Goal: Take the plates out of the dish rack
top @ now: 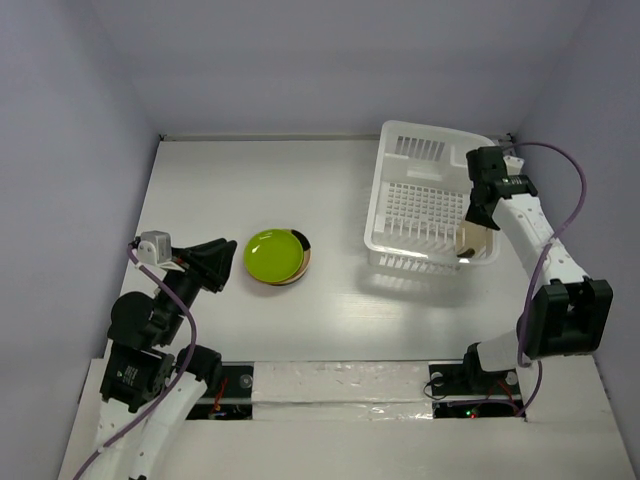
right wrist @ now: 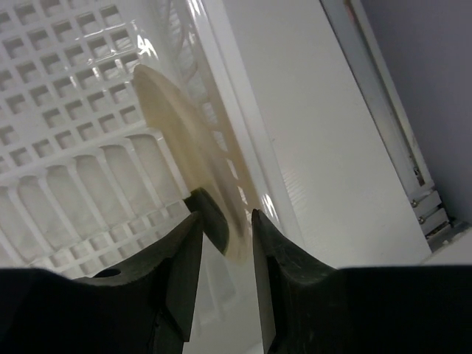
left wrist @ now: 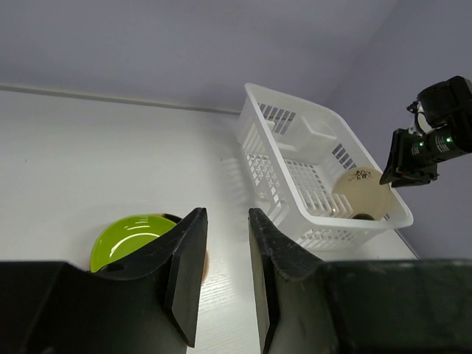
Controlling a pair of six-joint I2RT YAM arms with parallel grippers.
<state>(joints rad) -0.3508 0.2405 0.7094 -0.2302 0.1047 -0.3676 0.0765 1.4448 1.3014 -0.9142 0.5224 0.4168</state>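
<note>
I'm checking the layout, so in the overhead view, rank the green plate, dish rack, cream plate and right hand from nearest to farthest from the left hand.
1. Green plate, just right of the left hand.
2. Dish rack, far right; its left wall comes first.
3. Cream plate and right hand, at the rack's near right corner, too close to call.

Overhead, two wrists; shared dish rack (top: 425, 205)
</note>
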